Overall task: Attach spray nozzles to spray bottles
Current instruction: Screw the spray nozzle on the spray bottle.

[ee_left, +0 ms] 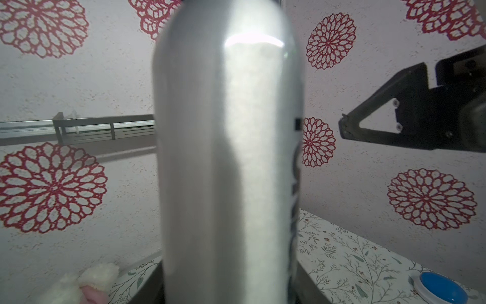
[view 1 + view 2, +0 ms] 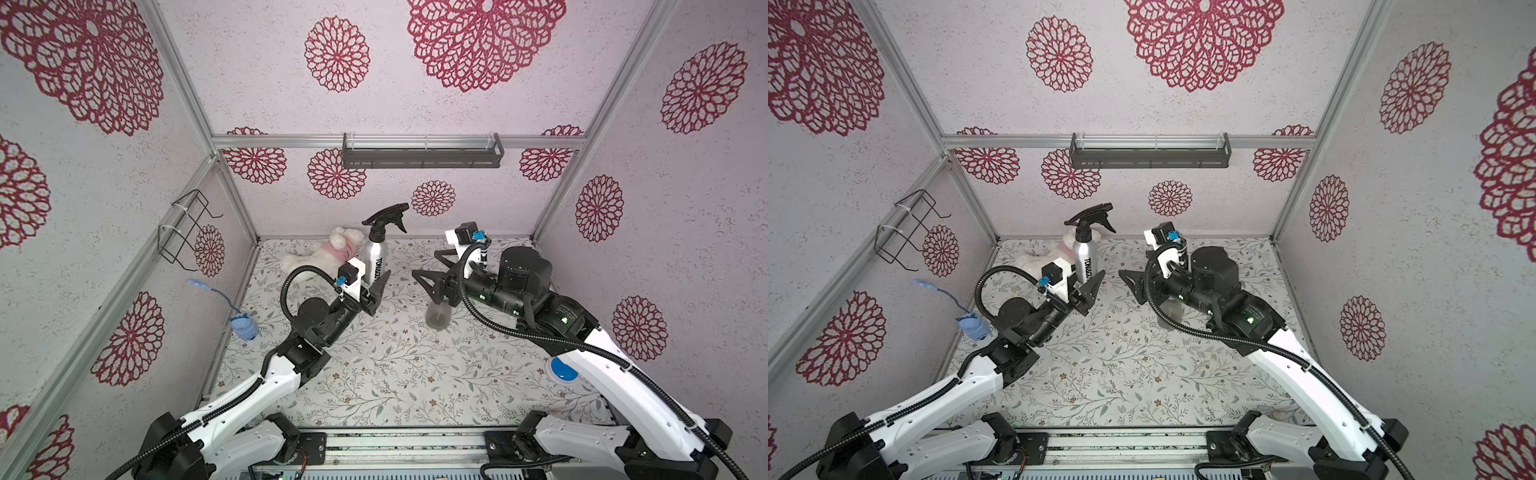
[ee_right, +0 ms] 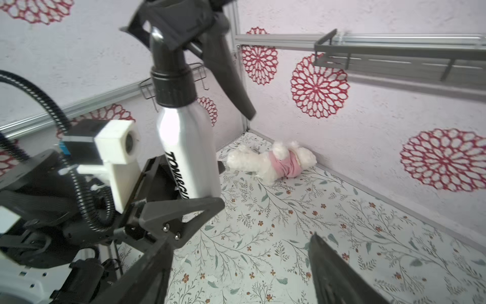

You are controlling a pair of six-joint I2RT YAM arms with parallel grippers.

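Note:
My left gripper [image 2: 376,283] is shut on the lower body of the slim silver spray bottle [image 2: 376,255], holding it upright near the back of the table. The black spray nozzle [image 2: 385,218] sits on the bottle's neck with its collar down on it [image 3: 175,86]. In the left wrist view the silver bottle [image 1: 226,158] fills the middle. My right gripper [image 2: 424,263] stands open just right of the bottle, with nothing between its fingers [image 3: 331,265]. The smoky translucent spray bottle [image 2: 436,319] stands under the right gripper, its top hidden by the arm.
A white plush dog in pink [image 2: 324,251] lies in the back left corner behind the silver bottle. A small blue gadget [image 2: 244,328] stands by the left wall, and a blue-topped disc [image 2: 563,370] sits at the right. A grey shelf [image 2: 422,151] and a wire rack [image 2: 187,226] hang on the walls.

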